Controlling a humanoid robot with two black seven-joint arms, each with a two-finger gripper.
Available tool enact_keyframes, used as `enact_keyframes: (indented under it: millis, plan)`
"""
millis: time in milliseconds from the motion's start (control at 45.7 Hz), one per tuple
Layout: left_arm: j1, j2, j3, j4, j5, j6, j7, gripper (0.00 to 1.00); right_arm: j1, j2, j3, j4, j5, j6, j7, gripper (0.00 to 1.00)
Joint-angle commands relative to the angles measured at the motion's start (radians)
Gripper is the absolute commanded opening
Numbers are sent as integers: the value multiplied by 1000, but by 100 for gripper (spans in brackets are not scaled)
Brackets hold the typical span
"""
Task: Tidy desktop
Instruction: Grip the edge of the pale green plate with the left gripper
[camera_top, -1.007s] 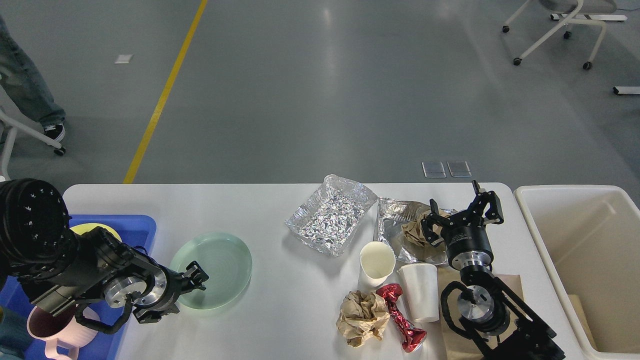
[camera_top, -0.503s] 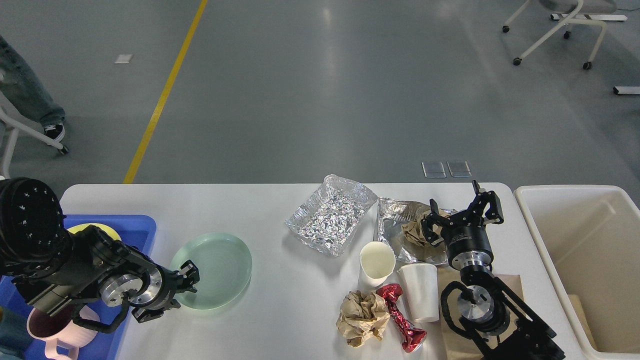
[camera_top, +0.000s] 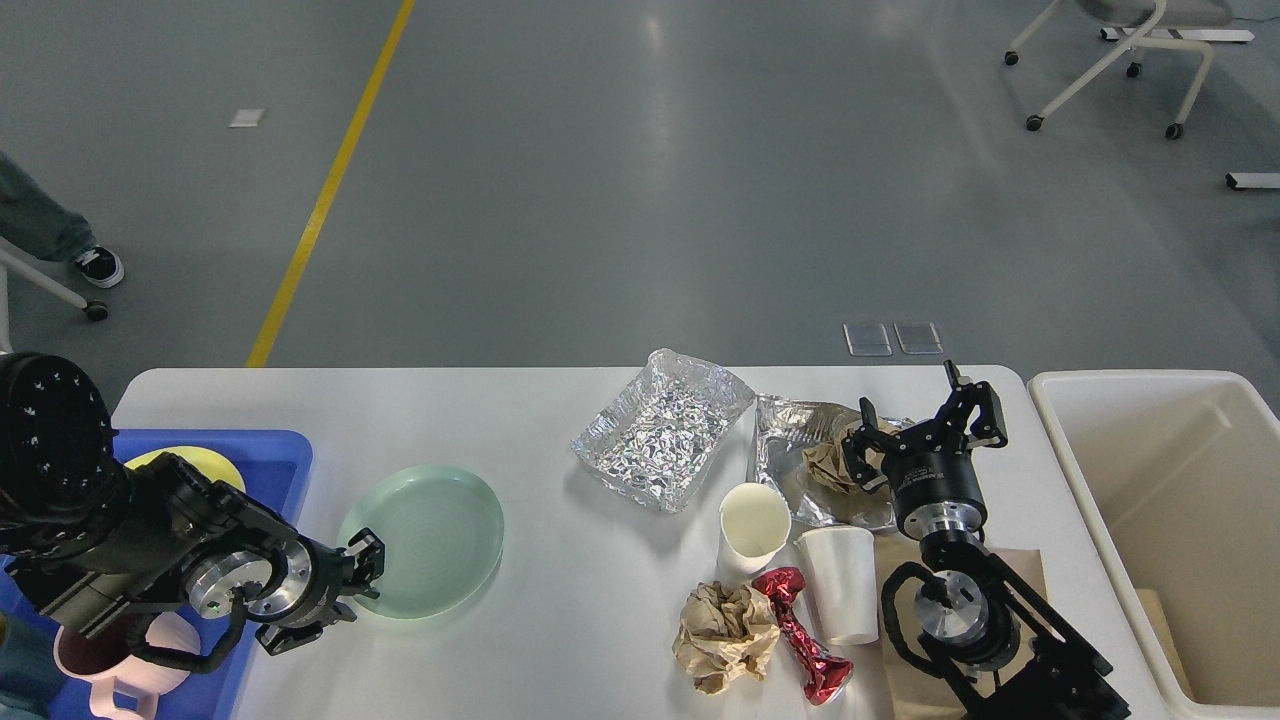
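Note:
The white desktop holds a pale green plate at the left. Toward the right lie a crumpled foil tray, a second foil tray with crumpled brown paper in it, a paper cup, a white cup, a red foil wrapper and a brown paper ball. My left gripper is closing at the plate's left rim. My right gripper is open and empty, just right of the paper in the second foil tray.
A blue tray at the left edge holds a yellow dish and a pink mug. A cream bin stands off the desktop's right end. Flat brown paper lies under my right arm.
My left gripper has drawn back to the left, from over the green plate to its left rim. The plate and my right arm have not moved.

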Motion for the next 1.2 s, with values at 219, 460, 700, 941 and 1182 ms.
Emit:
enact_keyframes:
  millis: [219, 460, 700, 941, 1182]
  plan:
    - [-1, 1, -9, 1, 0, -2, -3, 9, 0, 0, 0, 0, -1, 0, -1, 100]
    - [-1, 1, -10, 1, 0, -14, -8, 1, -1, 0, 0, 0, 1, 0, 0, 100]
    - [-6, 2, -10, 0, 1, -34, -8, 0, 0, 0, 0, 0, 1, 0, -1, 100]
    - [-40, 24, 2, -3, 3, -106, -1, 0, 0, 0, 0, 0, -1, 0, 0, 100]
    - [-254, 90, 76, -118, 12, -205, -5, 0, 0, 0, 0, 0, 0, 0, 0, 100]
